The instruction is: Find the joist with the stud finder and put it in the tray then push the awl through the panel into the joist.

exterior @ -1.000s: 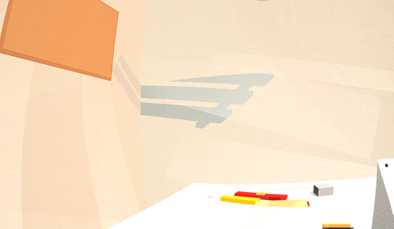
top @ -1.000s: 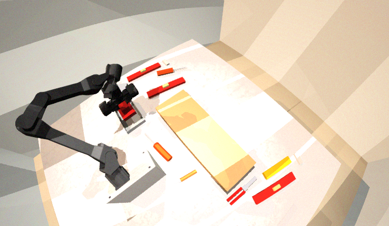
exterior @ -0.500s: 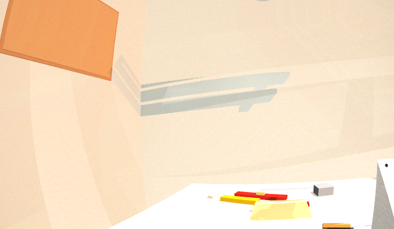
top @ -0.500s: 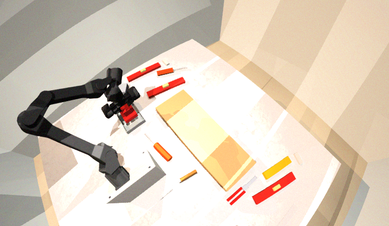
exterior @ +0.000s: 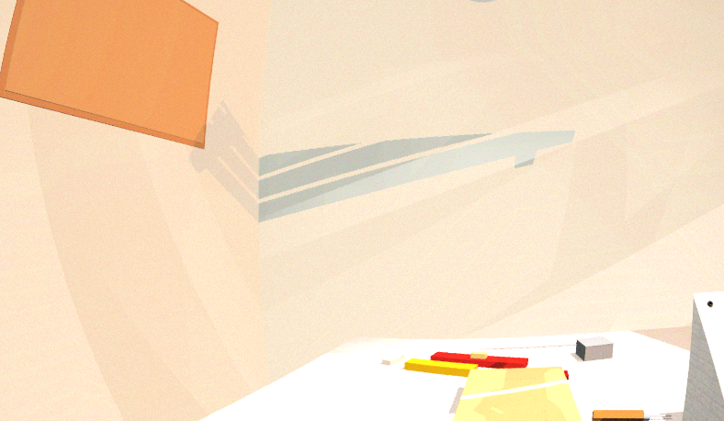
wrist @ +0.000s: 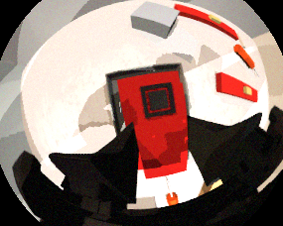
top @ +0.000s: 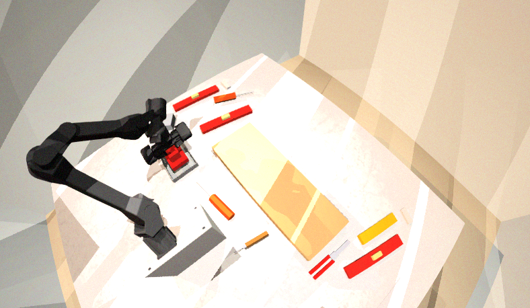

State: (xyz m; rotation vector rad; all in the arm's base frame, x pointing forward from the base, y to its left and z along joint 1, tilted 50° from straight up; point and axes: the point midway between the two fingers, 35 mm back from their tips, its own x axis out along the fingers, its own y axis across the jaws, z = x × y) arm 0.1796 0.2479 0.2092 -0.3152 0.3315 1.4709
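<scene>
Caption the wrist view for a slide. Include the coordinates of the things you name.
Jaws gripping the red stud finder (top: 177, 160) (wrist: 161, 131) over the gray tray (top: 185, 173) (wrist: 112, 99).

The black arm arches outward, its pincer (top: 168, 150) (wrist: 156, 120) angled downward and clamped shut on something.
</scene>
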